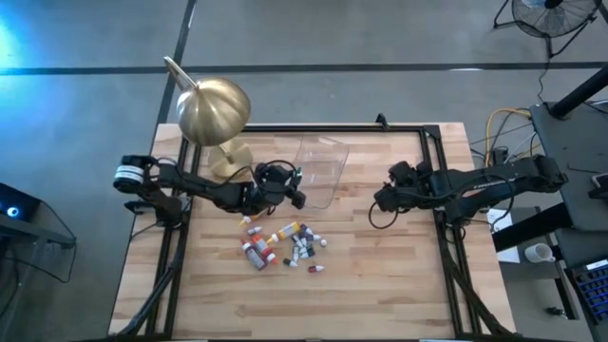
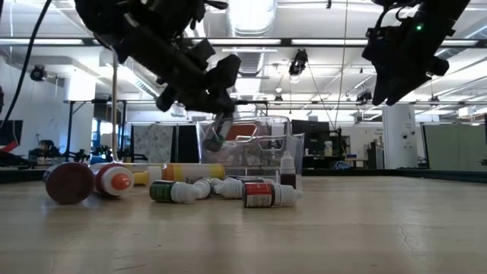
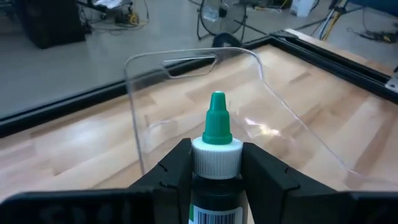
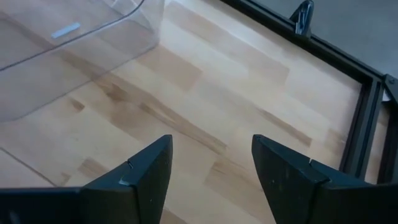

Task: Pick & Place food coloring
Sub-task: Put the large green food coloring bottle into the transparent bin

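My left gripper [image 3: 216, 186] is shut on one food coloring bottle [image 3: 216, 146] with a dark body, a white cap and a green tip. It hovers above the table just left of the clear plastic tub [image 1: 321, 169], whose open mouth [image 3: 186, 62] faces up. Several more food coloring bottles [image 1: 285, 245] lie on their sides in a loose heap on the wood, nearer the table's near edge, also seen in the low view as bottles [image 2: 183, 189]. My right gripper [image 1: 380, 201] hangs open over bare wood right of the tub, with nothing between its fingers [image 4: 146, 171]. My left gripper pinches the bottle between its two fingers [image 3: 177, 171], which sit on either side of the white cap [image 3: 216, 158] and the top of the dark body. The fingers come from the table's left, slanting a little down, across the bottle. The green tip points up, and the bottle is clear of the table.
A big brass dome lamp [image 1: 214, 112] stands at the far left behind my left arm. A black frame [image 1: 432, 133] runs round the table's edges. Bare wood lies between the tub and my right gripper and along the near edge.
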Robot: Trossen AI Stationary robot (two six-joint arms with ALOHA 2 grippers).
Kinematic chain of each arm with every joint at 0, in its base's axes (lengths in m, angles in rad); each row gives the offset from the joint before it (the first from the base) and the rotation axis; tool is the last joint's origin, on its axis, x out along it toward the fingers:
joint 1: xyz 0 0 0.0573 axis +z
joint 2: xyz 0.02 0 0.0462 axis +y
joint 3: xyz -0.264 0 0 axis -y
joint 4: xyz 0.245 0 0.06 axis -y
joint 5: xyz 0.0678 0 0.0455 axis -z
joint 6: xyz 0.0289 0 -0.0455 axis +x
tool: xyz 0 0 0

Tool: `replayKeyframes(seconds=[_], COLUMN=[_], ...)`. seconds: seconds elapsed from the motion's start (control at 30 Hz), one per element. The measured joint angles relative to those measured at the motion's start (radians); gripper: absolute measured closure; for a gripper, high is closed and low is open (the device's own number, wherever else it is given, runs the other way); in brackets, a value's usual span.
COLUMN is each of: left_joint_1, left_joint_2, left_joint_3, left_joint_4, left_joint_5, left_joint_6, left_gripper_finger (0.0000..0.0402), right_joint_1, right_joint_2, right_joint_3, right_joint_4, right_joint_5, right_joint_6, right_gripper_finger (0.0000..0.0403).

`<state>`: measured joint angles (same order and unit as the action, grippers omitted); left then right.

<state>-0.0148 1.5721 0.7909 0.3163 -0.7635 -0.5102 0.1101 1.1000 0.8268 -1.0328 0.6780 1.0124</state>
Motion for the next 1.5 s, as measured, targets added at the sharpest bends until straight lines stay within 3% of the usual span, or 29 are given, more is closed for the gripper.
replayKeyframes(seconds=[0.3,0.73,0.93,1.2,1.33,1.5], left_joint_1=[-0.033,-0.058,-0.004,0.107,0.12,0.12], left_joint_2=[-0.003,-0.006,-0.003,-0.002,-0.002,-0.002], left_joint_3=[-0.054,0.002,0.007,-0.002,-0.005,-0.006], left_joint_4=[0.004,-0.046,0.053,0.07,0.073,0.072], left_joint_5=[0.031,0.092,0.094,0.186,0.248,0.253], left_joint_6=[-0.035,-0.001,0.089,0.119,0.118,0.121], left_gripper_finger=[0.0306,0.031,0.0308,0.029,0.0291,0.0296], right_joint_1=[-0.014,-0.072,-0.087,-0.092,-0.092,-0.092], right_joint_2=[0.003,0.003,0.003,0.003,0.003,0.003], right_joint_3=[0.0,0.0,0.0,0.0,0.0,0.0], right_joint_4=[-0.002,-0.003,-0.001,0.0,0.0,0.0], right_joint_5=[-0.006,-0.008,-0.008,-0.027,-0.028,-0.028], right_joint_6=[-0.003,-0.055,-0.055,-0.051,-0.051,-0.051], right_gripper_finger=[0.0188,0.0188,0.0188,0.0188,0.0188,0.0188])
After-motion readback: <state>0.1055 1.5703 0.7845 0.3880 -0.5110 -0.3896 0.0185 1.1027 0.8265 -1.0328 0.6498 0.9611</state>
